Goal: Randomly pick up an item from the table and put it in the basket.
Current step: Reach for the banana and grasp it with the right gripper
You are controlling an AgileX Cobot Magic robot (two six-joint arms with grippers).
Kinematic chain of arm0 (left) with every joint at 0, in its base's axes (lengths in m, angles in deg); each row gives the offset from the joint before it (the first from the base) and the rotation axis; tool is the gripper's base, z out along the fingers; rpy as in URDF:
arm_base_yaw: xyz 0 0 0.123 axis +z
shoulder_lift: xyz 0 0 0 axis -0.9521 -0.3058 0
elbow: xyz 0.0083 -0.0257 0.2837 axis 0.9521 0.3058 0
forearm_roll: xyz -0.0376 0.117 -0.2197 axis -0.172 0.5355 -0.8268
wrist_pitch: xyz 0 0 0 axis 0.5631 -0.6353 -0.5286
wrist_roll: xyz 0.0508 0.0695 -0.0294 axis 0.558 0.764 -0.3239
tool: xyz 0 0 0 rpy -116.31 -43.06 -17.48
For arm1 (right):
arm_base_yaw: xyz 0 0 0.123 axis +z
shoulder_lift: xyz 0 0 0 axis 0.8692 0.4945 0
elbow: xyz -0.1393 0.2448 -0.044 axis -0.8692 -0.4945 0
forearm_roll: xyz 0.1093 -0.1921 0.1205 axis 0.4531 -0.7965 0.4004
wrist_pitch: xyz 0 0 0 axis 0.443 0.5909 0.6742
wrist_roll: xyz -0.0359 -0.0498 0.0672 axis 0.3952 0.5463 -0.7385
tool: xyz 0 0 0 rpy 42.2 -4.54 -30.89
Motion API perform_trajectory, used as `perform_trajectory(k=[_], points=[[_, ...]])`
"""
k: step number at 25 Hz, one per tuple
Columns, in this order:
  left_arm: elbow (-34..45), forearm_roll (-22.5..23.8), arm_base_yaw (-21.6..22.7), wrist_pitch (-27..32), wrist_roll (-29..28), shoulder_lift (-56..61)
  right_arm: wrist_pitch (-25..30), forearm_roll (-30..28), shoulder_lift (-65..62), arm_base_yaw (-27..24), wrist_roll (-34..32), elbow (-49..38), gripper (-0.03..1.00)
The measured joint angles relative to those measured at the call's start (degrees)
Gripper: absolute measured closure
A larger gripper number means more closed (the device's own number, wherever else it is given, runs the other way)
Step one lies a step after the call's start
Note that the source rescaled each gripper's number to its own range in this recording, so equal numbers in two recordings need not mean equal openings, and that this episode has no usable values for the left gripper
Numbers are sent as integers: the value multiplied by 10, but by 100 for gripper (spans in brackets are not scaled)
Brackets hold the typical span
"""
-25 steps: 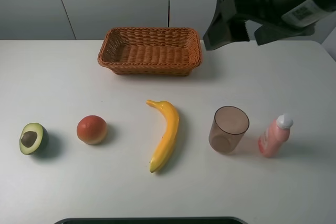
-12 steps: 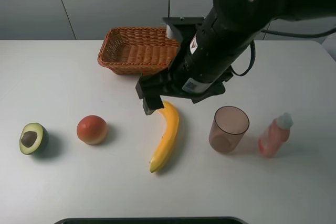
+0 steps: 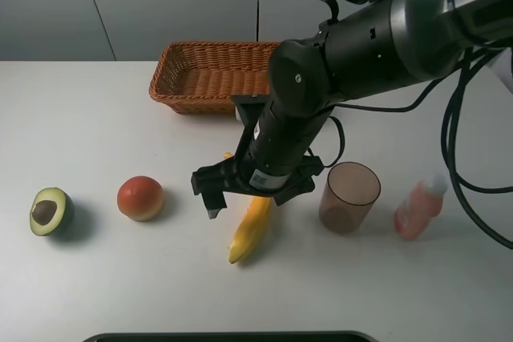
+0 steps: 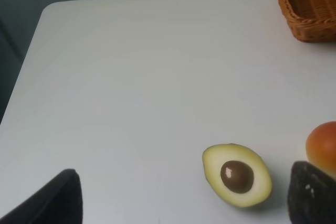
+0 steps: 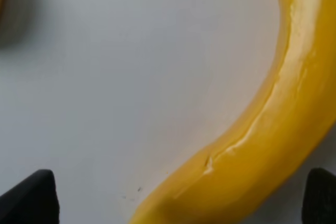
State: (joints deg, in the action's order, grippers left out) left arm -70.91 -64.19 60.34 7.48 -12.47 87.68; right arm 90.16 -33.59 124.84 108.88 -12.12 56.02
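Note:
The yellow banana (image 3: 243, 239) lies on the white table (image 3: 88, 122), its upper half hidden under my right arm. My right gripper (image 3: 247, 198) is open and low over the banana's middle, one finger on each side. In the right wrist view the banana (image 5: 273, 129) fills the space between the two dark fingertips (image 5: 29, 198); no contact shows. The wicker basket (image 3: 204, 78) stands empty at the back, behind the arm. My left gripper (image 4: 181, 203) is open and empty above the table's left part, near the halved avocado (image 4: 237, 176).
A halved avocado (image 3: 50, 211) and a round red-orange fruit (image 3: 140, 198) lie left of the banana. A brownish clear cup (image 3: 349, 196) and a pink bottle (image 3: 418, 207) stand to its right. The basket corner (image 4: 307, 6) shows in the left wrist view.
My right arm swung in from the upper right and came down over the banana. Its open gripper moved from the upper right down to above the banana's middle. The objects did not move.

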Motion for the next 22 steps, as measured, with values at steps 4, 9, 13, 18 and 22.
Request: perform_trajectory(k=[4, 9, 13, 18, 22], points=[[0, 0, 0, 0, 0, 0, -12, 5, 25, 0, 2, 16, -3], [0, 0, 0, 0, 0, 0, -7, 5, 55, -14, 3, 41, -3], [0, 0, 0, 0, 0, 0, -4, 5, 56, -29, 3, 41, -3], [0, 0, 0, 0, 0, 0, -6, 6, 62, -33, 3, 42, -3], [0, 0, 0, 0, 0, 0, -6, 14, 78, -33, 3, 42, -3]])
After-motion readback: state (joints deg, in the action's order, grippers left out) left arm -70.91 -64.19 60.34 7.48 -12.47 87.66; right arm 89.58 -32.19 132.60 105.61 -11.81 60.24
